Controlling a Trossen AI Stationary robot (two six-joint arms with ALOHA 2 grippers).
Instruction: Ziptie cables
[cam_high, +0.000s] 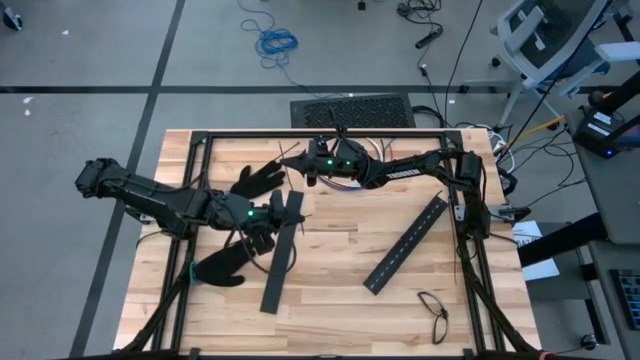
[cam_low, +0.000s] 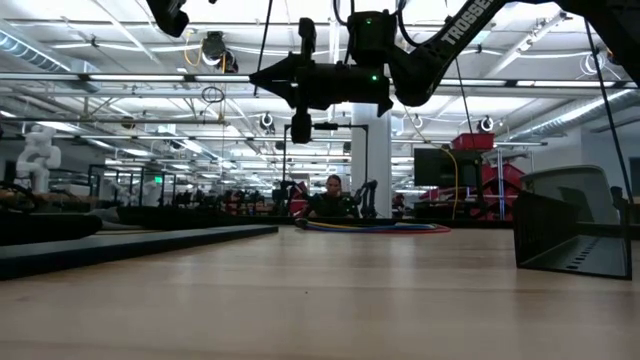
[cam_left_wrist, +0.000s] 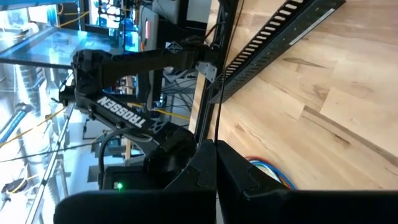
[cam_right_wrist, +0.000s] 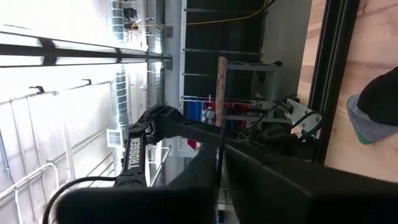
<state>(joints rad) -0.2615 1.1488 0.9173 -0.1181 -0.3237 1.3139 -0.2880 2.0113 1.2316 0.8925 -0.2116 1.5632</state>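
Wooden table (cam_high: 330, 250) being lit from above, workshop hall behind. Left gripper (cam_high: 262, 222) fingers being pressed together on thin dark ziptie (cam_left_wrist: 219, 74), over table's left part beside long black bar (cam_high: 281, 250). Right gripper (cam_high: 310, 165) fingers being clenched on ziptie too (cam_right_wrist: 219, 124), raised near far edge. Cables (cam_low: 370, 227) being left lying at far edge under right arm. Black gloves (cam_high: 258, 180) lying near left arm.

Pale butcher-block wooden tabletop (cam_high: 340, 250): smooth, satin sheen. Long slotted black plastic bars (cam_high: 405, 243): matt. Black cloth gloves (cam_high: 258, 180): matt.
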